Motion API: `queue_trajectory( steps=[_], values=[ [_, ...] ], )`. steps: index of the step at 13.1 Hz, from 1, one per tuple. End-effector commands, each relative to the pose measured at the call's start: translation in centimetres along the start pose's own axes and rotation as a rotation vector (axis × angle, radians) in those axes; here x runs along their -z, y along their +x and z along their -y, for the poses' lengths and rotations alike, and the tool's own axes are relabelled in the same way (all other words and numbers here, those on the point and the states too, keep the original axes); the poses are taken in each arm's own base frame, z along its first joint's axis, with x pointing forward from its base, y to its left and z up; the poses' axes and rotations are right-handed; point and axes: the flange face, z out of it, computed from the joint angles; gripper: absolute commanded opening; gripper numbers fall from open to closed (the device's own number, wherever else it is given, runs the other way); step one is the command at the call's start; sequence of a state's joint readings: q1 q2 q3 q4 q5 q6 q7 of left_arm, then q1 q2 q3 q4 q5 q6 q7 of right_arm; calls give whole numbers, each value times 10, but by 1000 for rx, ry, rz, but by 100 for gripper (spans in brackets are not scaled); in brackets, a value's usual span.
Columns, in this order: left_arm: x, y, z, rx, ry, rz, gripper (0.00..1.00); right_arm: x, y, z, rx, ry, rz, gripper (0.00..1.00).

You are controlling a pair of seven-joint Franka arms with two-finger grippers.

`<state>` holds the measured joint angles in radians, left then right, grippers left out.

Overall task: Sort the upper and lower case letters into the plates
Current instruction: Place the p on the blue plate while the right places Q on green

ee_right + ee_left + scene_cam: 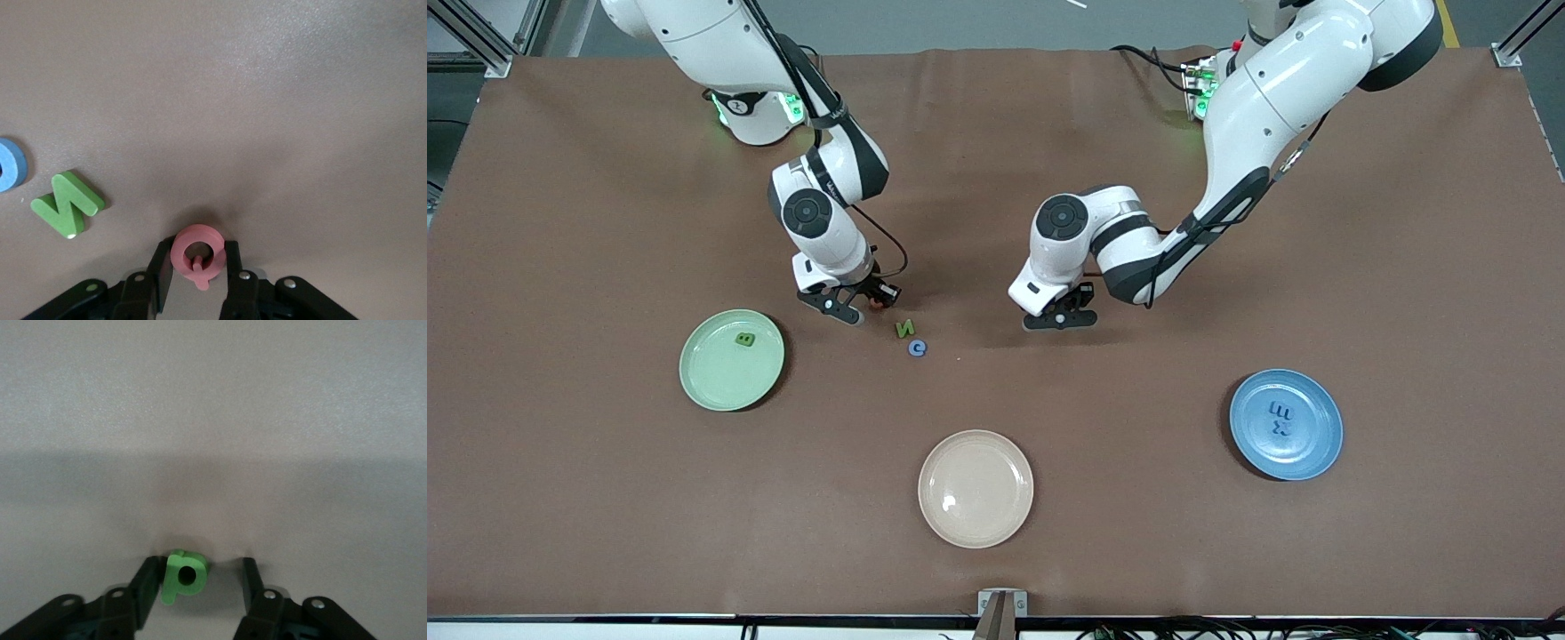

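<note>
My right gripper (855, 311) (197, 257) is shut on a pink-red letter Q (197, 233), low over the brown table. A green N (905, 328) (67, 203) and a blue c (917, 348) (9, 165) lie close beside it. My left gripper (1060, 318) (197, 577) is open around a green p (171, 583) on the table; the p touches one finger and stands apart from the other. The mint green plate (720, 382) holds a green B (744, 339). The blue plate (1307, 453) holds two blue letters (1280, 418). The other letters are hidden.
A cream-beige plate (975, 488) lies nearest the front camera, between the two other plates. The brown mat (605, 222) covers the whole table.
</note>
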<state>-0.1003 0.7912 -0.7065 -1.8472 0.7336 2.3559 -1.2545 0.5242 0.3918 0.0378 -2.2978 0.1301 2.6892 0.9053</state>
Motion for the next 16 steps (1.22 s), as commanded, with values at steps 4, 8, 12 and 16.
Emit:
queue_trajectory(
  steps=[4, 8, 12, 16],
  values=[
    [6, 14, 14, 37, 5, -19, 2, 50, 71, -35, 39, -49, 23, 0],
    [43, 81, 77, 172, -20, -66, 2, 88, 161, -90, 150, -47, 24, 0],
    [65, 138, 156, 284, 0, -103, 2, 97, 223, -141, 221, -29, -5, 0],
    [79, 187, 250, 240, 54, -102, 2, 59, 234, -147, 210, -39, -13, 0]
  ],
)
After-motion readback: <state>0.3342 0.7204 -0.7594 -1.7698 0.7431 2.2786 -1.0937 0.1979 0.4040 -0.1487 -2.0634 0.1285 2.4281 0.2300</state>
